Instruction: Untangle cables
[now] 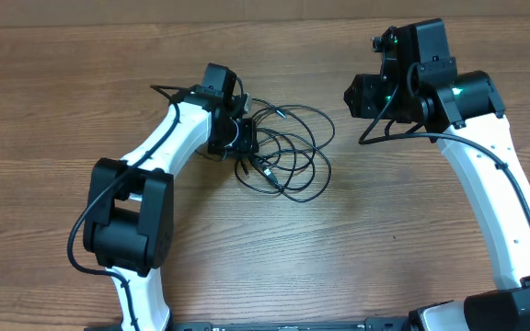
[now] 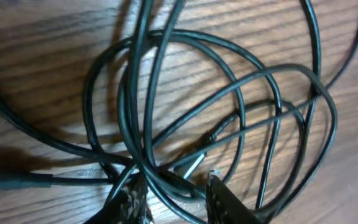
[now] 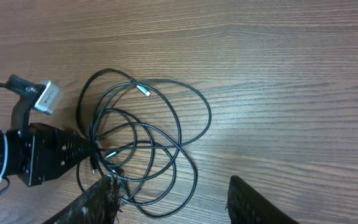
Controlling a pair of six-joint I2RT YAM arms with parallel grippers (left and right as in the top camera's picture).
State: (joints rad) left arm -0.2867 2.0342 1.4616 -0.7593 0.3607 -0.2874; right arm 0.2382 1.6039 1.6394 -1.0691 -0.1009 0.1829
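The cables (image 1: 288,154) are thin black cords lying in overlapping loops on the wood table, just right of my left gripper (image 1: 243,147). In the left wrist view the loops (image 2: 143,93) cross each other and several strands run between my left fingertips (image 2: 176,186), which are apart and low on the table. A silver plug end (image 2: 194,165) lies just ahead of them. My right gripper (image 1: 359,95) is raised off to the right, open and empty. Its view shows the tangle (image 3: 209,116), a plug tip (image 3: 145,91) and my left gripper (image 3: 92,152) at the tangle's left edge.
The wood table (image 1: 385,230) extends around the tangle. My left arm's white link (image 1: 168,138) lies to the left of the cables. The right arm's own thicker black cable (image 1: 403,133) hangs near its wrist. The table's far edge (image 1: 109,28) runs along the top.
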